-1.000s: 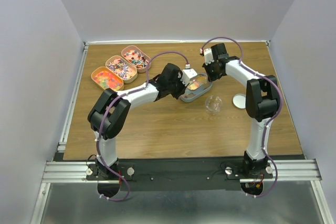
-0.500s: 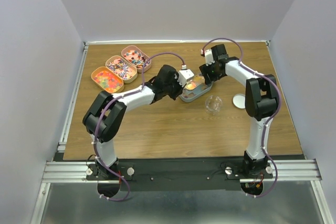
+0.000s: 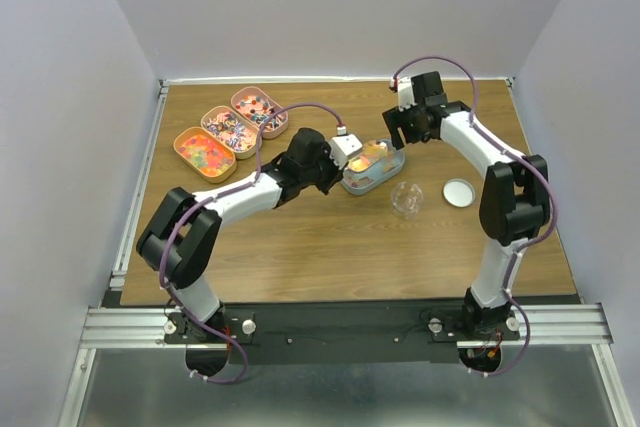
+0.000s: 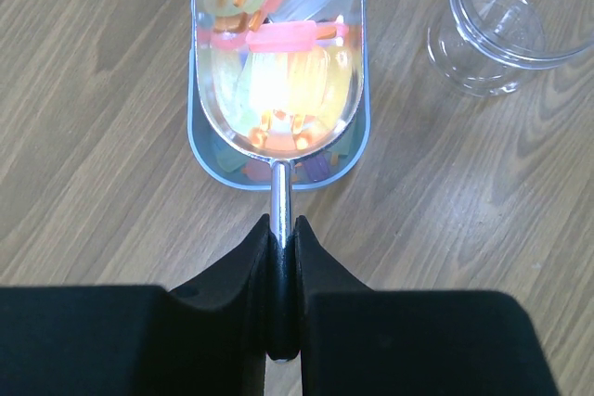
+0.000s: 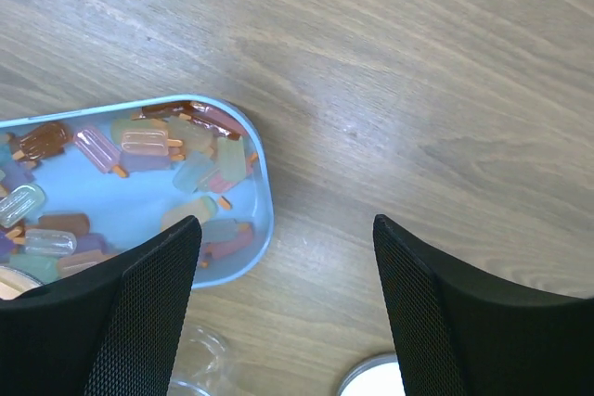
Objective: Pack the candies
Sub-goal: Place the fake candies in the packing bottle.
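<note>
While left fingers [image 4: 237, 271] clench scoop [image 4: 278, 194] partly hiding candies [image 5: 144, 141], right fingers [image 5: 139, 312] spread apart.

Blue tin [image 5: 267, 210] and its candies [image 5: 147, 141] run off left edge; white lid [image 5: 376, 377], clear cup [image 5: 200, 364] cut by bottom edge.

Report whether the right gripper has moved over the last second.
Yes. Seen from above, the right gripper has risen and opened above the far end of the light blue oval tin; the tin stayed put.
</note>
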`<state>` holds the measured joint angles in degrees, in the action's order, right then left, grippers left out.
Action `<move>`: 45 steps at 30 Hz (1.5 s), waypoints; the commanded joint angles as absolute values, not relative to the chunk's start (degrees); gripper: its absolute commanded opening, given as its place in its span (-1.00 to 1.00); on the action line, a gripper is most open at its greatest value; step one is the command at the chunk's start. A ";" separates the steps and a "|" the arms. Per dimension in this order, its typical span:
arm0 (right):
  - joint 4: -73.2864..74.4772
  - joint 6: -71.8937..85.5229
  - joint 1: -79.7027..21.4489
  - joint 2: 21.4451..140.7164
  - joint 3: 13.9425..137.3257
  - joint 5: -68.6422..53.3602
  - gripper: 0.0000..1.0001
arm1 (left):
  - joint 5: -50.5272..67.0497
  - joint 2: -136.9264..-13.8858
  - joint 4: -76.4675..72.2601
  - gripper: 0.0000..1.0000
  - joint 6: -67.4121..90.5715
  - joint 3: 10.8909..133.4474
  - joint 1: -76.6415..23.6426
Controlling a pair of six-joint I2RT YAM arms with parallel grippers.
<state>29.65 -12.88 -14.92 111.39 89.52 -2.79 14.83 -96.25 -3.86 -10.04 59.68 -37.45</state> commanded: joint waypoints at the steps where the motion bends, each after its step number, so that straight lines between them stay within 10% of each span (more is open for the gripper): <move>1: 30.50 -9.85 -14.85 106.71 86.40 3.25 0.62 | 17.57 -92.90 -3.61 -1.00 -10.90 59.15 -37.18; 45: 24.79 23.29 -12.57 69.52 52.56 22.24 1.00 | 13.19 -97.82 30.32 -1.00 -19.69 78.13 -48.52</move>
